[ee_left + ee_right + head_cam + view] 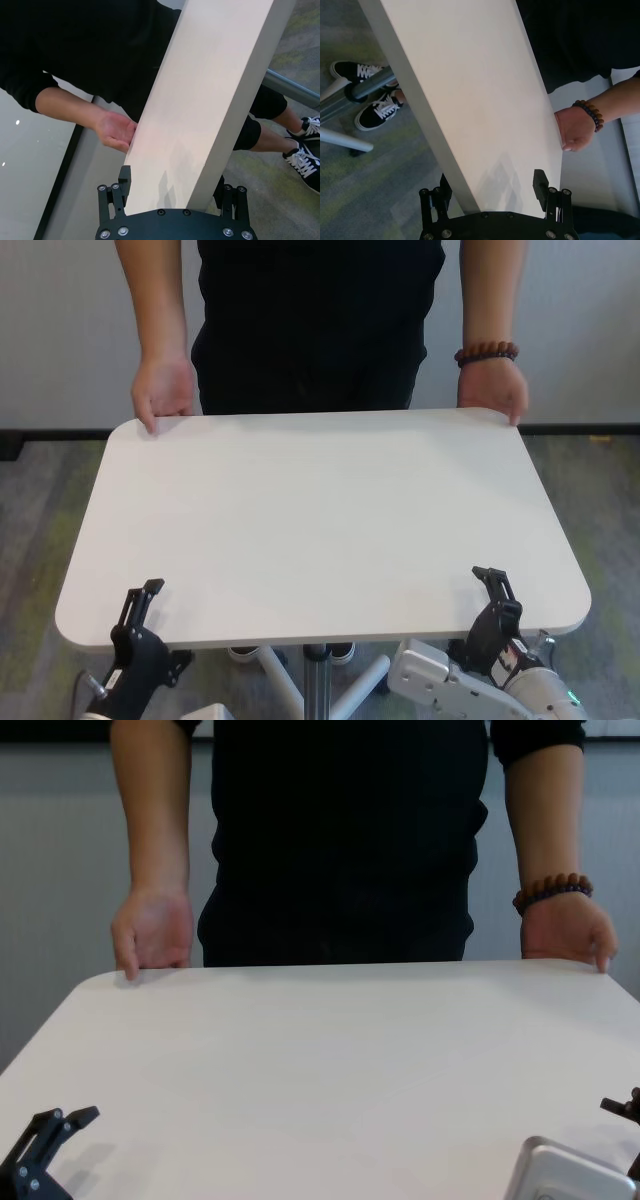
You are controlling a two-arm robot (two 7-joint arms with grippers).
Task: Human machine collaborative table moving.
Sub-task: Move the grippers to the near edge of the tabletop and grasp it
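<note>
The white table (320, 520) stands between me and the human (320, 330), who is in a black top. One of the human's hands (162, 390) grips the far left corner. The other hand (492, 390), with a bead bracelet (487, 352), grips the far right corner. My left gripper (148, 598) is open at the near left edge, one finger above the tabletop and the other beneath it. My right gripper (492, 585) stands open the same way at the near right edge. In both wrist views the board (200, 100) (470, 90) runs between the fingers of the left gripper (172, 190) and right gripper (492, 187).
A slim metal pole (317, 680) and white base legs (275, 675) hold the table over grey carpet (30, 540). The human's black-and-white shoes (377, 110) stand near the base. A pale wall (60, 330) is behind the human.
</note>
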